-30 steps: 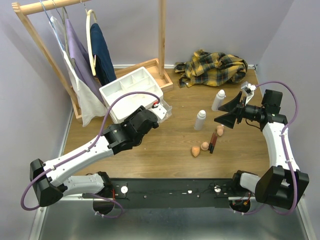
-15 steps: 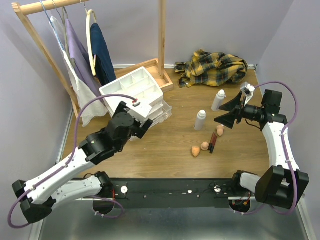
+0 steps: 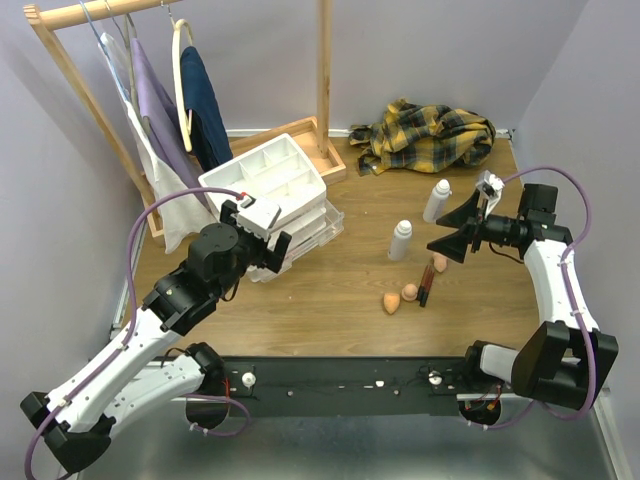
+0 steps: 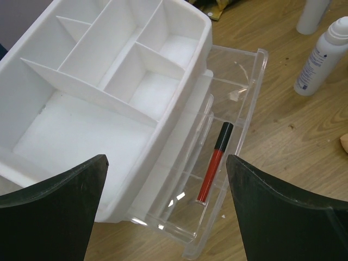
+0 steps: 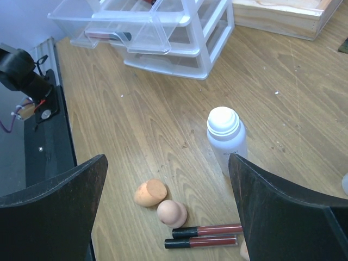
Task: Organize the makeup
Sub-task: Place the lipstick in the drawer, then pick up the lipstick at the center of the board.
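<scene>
Hovering left tool (image 4: pixel 166 160), stick (image 4: pixel 213 166) in, seemingly, top drawer (image 4: pixel 235 76)

Light is soft and even in all three views, bright enough to show the grain of the table (image 3: pixel 340 300). Shadows are faint; the white bottle (image 5: pixel 224 136) casts only a pale smudge. In the left wrist view the white drawer unit (image 4: pixel 81 103) nearly washes out around 9 o'clock, and small glints mark the clear drawer (image 4: pixel 234 109) toward 6 o'clock. The black fingers (image 4: pixel 54 217) at 4 and 8 o'clock in both wrist views look soft-edged. The overhead view bends slightly at its corners.
</scene>
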{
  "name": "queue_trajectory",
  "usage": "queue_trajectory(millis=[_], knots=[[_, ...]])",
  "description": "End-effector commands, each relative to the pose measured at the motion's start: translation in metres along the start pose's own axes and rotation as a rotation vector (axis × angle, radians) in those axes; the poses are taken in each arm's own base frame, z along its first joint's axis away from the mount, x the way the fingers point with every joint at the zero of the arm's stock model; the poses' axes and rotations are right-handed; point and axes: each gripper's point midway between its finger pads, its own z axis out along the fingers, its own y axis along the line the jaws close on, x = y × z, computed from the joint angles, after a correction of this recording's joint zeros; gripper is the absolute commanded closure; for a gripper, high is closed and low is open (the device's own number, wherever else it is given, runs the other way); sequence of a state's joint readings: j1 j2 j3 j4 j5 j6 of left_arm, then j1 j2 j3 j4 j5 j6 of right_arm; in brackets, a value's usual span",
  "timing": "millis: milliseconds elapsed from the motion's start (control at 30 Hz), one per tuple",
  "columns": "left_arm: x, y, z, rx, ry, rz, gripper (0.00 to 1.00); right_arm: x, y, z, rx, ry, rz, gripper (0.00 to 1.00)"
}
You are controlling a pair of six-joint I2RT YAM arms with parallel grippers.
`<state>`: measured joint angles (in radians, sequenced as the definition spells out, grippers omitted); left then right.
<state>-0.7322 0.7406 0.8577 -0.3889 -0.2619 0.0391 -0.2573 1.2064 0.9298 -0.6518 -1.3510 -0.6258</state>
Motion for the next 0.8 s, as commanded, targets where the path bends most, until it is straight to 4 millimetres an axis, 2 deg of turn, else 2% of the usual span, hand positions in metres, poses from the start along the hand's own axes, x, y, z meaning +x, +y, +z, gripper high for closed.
queue_trajectory(millis=[0, 267, 533, 767], knots=[[-0.007, -0.007, 0.0, 0.044, -0.04, -0.03, 0.01, 0.009, -0.003, -0.002, 0.026, 0.037, -0.022, 0.0], [-0.007, -0.01, 0.0, 0.062, -0.046, -0.036, 0.01, 0.014, -0.01, -0.01, 0.104, 0.119, -0.103, 0.0], [-0.008, -0.01, -0.001, 0.067, -0.048, -0.037, 0.01, 0.028, -0.016, -0.019, 0.164, 0.203, -0.161, 0.0], [-0.009, -0.01, -0.002, 0.068, -0.054, -0.039, 0.01, 0.045, -0.016, -0.02, 0.157, 0.243, -0.098, 0.0]])
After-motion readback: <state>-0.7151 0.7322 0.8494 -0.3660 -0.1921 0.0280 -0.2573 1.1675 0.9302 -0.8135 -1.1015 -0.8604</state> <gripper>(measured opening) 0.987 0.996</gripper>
